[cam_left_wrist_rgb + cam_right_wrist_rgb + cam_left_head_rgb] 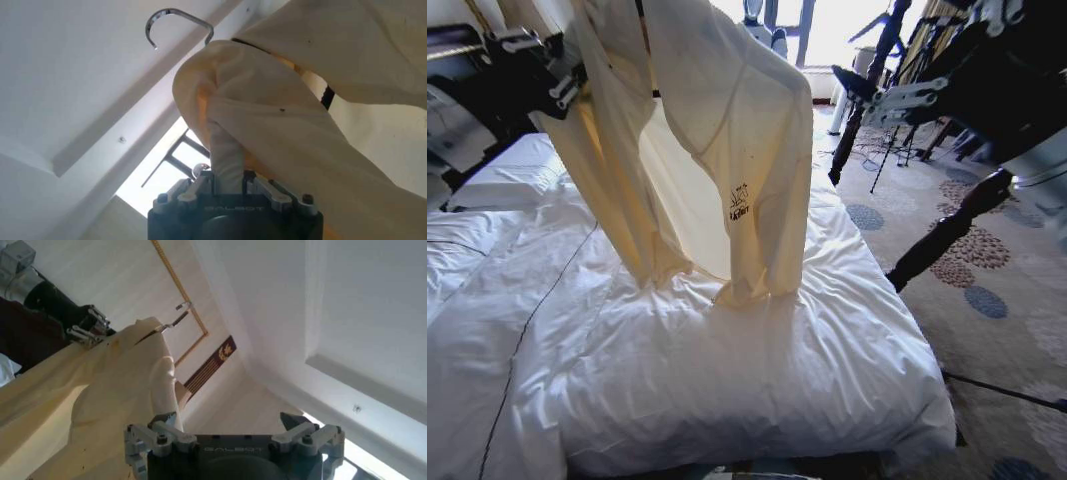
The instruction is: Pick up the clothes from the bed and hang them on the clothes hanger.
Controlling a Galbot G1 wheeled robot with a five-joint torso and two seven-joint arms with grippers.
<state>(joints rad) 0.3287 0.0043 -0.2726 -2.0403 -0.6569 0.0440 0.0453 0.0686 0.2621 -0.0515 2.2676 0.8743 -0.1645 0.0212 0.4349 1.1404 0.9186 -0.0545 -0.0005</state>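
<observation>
White bed (727,390) lies below the left claw (230,187), clamped on the clothes (727,130); right claw (233,432), gaping empty beside them, should steady the hanger hook (175,22) above.

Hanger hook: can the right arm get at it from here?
Probably yes. The hanger hook sticks out above the clothes with open air around it, and the right gripper is open and empty.
</observation>
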